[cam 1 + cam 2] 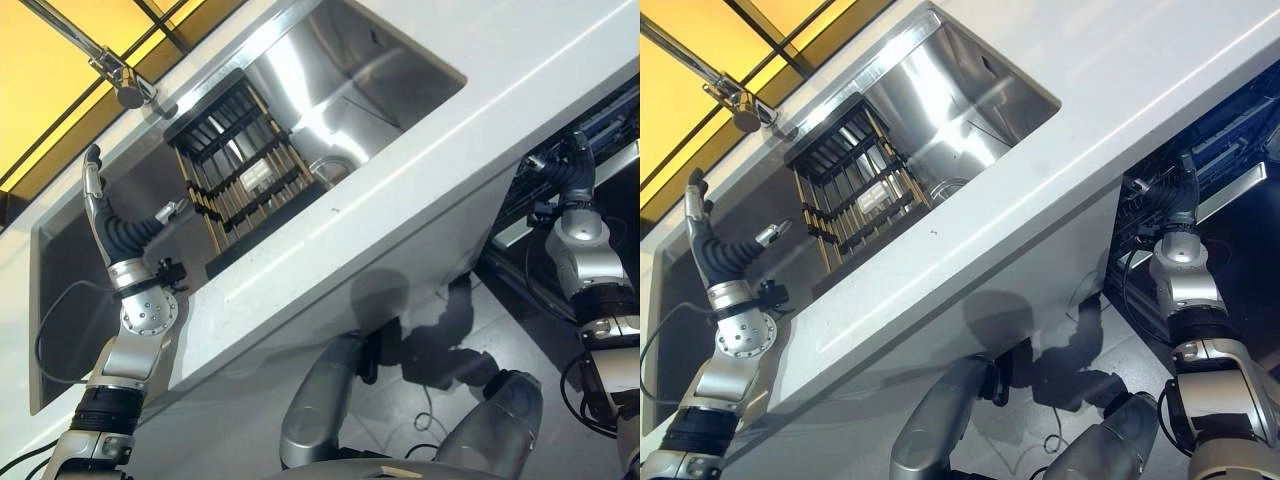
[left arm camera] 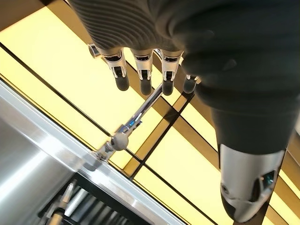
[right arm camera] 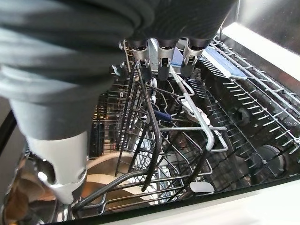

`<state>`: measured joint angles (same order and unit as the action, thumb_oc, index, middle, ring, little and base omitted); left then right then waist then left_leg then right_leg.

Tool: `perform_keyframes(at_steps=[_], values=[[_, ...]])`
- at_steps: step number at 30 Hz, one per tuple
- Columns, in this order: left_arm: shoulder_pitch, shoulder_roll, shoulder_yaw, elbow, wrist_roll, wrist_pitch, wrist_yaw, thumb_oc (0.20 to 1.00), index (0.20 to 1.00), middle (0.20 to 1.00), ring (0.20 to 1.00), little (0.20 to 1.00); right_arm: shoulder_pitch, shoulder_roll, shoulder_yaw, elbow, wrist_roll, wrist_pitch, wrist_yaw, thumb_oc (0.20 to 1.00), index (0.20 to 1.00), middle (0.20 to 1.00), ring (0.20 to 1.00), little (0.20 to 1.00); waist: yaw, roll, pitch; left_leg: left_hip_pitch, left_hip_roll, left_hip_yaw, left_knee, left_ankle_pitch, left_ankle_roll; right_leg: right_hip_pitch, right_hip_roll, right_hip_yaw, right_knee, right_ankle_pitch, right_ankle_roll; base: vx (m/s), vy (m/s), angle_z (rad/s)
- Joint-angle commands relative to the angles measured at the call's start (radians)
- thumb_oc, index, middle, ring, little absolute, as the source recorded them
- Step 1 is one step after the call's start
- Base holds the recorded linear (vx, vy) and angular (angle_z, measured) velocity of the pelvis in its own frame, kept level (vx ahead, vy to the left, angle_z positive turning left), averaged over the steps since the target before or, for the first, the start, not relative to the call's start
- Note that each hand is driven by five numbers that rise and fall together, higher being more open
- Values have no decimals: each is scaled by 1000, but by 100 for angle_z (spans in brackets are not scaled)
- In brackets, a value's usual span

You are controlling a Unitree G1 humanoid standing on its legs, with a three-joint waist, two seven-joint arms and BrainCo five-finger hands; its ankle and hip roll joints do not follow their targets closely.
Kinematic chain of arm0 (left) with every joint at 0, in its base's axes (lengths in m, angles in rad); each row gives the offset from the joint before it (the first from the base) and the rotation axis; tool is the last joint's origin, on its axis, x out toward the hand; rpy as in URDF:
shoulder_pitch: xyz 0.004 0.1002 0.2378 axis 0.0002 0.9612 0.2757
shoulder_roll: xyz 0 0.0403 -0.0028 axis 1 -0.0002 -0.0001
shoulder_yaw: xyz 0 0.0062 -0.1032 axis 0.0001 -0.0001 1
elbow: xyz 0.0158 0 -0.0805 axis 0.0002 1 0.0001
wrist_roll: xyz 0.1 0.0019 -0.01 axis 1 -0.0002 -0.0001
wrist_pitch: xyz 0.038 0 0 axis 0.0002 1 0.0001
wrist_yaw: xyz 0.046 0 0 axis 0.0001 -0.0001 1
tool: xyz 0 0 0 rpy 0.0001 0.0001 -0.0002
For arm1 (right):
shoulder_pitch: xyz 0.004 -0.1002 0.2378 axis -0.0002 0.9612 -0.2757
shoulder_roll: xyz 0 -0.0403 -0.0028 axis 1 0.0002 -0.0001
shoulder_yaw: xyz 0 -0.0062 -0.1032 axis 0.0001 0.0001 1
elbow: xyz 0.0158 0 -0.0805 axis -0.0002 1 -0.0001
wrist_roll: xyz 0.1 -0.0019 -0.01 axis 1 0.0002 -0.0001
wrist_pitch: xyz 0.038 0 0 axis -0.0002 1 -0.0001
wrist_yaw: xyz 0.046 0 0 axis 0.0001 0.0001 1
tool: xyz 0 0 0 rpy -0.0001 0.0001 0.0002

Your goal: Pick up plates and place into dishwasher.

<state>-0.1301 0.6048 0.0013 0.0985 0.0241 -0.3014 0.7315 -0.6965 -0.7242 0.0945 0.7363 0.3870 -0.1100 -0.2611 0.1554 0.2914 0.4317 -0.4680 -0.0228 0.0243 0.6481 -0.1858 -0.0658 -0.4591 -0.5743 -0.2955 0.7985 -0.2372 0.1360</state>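
Note:
My left hand (image 1: 96,196) is raised over the left part of the steel sink (image 1: 345,95), fingers straight and holding nothing; in the left wrist view its fingertips (image 2: 146,85) point toward the faucet (image 2: 123,137). A black dish rack (image 1: 238,165) with tan slats stands in the sink, with something pale (image 1: 256,180) between its slats. My right hand (image 1: 578,168) reaches into the open dishwasher at the right, empty, its fingers (image 3: 162,54) over the wire rack (image 3: 197,126). A pale round dish (image 3: 108,182) lies low in the dishwasher.
A white counter (image 1: 420,190) runs diagonally between the sink and the dishwasher (image 1: 612,125). The faucet (image 1: 118,76) arches over the sink's far edge, close to my left hand. A yellow paned surface (image 1: 40,100) lies behind the sink.

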Motion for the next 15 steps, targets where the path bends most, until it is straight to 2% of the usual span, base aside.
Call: perform_keyframes(at_steps=[1,6,9,15], values=[[54,54,96,-36,-15,-39,1,1000,1000,1000,1000,1000,-179,-21,30,-39,9,-110,-1,1000,1000,1000,1000,1000,24,4,20,-84,34,138,107,-51,-7,102,-64,113,-82,65,-58,-62,-57,9],[45,60,101,-46,-14,-57,2,1000,1000,1000,1000,1000,-163,-13,32,-48,13,-124,-36,1000,1000,1000,1000,1000,13,-4,33,-90,47,144,96,-37,-9,105,-58,116,-106,81,-51,-73,-66,4],[19,68,90,-47,-18,-46,8,1000,1000,1000,1000,1000,-148,-13,16,-54,17,-139,-55,1000,1000,1000,1000,1000,-2,-10,37,-89,58,148,83,-29,-11,110,-47,121,-124,85,-47,-93,-74,-2],[-3,69,91,-45,-11,-40,17,1000,1000,1000,1000,1000,-81,-31,-24,-106,-30,-94,-127,1000,1000,1000,1000,1000,-45,-22,41,-68,85,155,43,-3,-16,117,-20,144,-146,91,-42,-75,-66,-9]])
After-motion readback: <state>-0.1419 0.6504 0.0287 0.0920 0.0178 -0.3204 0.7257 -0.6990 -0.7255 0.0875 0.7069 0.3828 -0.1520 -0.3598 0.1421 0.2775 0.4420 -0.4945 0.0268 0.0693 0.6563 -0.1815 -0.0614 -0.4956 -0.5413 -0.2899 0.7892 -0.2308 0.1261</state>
